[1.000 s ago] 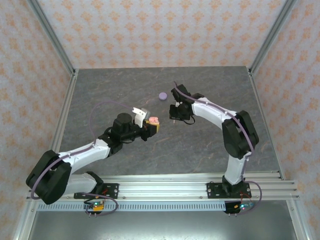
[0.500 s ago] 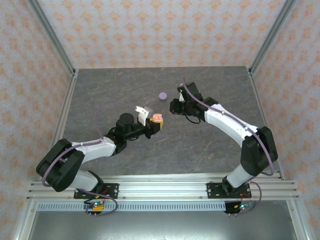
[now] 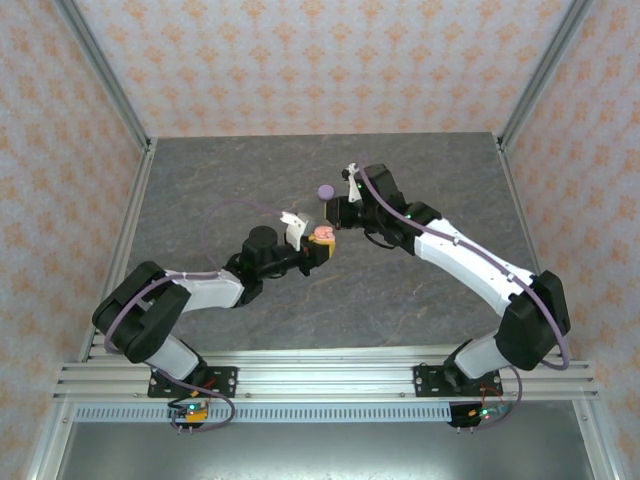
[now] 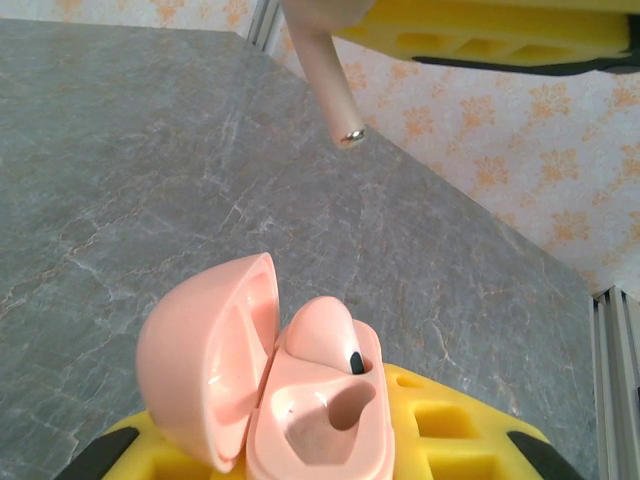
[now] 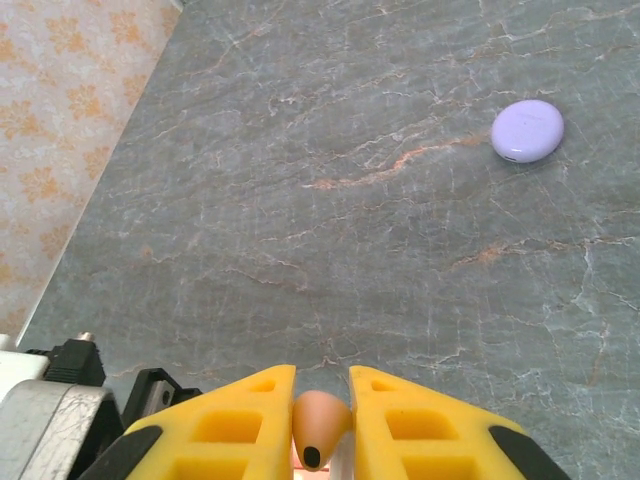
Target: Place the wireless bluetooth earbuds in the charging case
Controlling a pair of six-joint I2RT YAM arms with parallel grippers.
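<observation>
An open pale pink charging case (image 4: 300,400) sits between the yellow fingers of my left gripper (image 4: 300,455), which is shut on it. Its lid (image 4: 200,350) hangs open to the left. One pink earbud (image 4: 322,335) is seated in the far slot, and the near slot (image 4: 345,410) is empty. Just above the case hangs a second pink earbud (image 4: 330,85), stem down. My right gripper (image 5: 322,400) is shut on that earbud (image 5: 320,425). In the top view the case (image 3: 322,237) and my right gripper (image 3: 338,222) almost touch at mid table.
A closed lilac round case (image 5: 527,130) lies on the grey stone-look table (image 3: 420,290), just beyond the grippers in the top view (image 3: 324,190). Patterned walls and metal frame rails (image 3: 130,230) enclose the table on three sides.
My left gripper carried the pink case right and away from the bases. My right gripper swung left with the earbud until it hung over the case.
</observation>
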